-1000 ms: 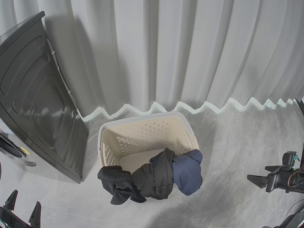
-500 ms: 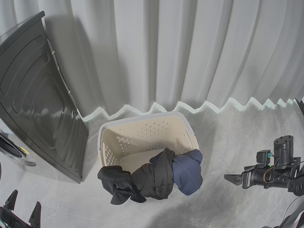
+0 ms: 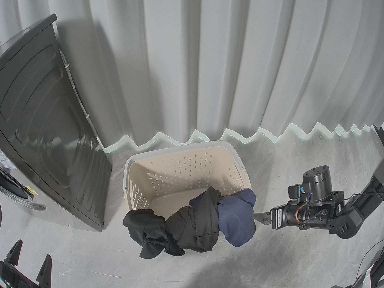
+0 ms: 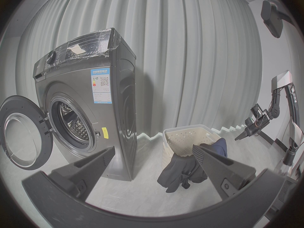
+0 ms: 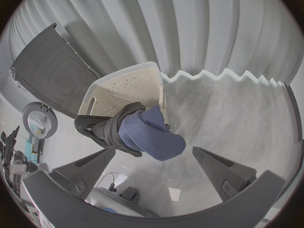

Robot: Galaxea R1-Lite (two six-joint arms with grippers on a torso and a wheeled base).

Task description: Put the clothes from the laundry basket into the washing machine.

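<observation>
Right hand [image 3: 260, 217], fingers apart, sits just beside the blue cloth [image 3: 237, 217] draped over the basket [image 3: 184, 147] rim; left hand [image 3: 33, 251] is spread too.

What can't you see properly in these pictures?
- Laundry basket, head view: the black garment and blue garment draped over its near rim hide whatever lies under them.
- Drum of the washing machine, left wrist view: seen at a slant, so its depths are hidden.
- Right gripper, head view: whether it touches the blue garment cannot be told.
- Left gripper, head view: cut off by the bottom edge.
</observation>
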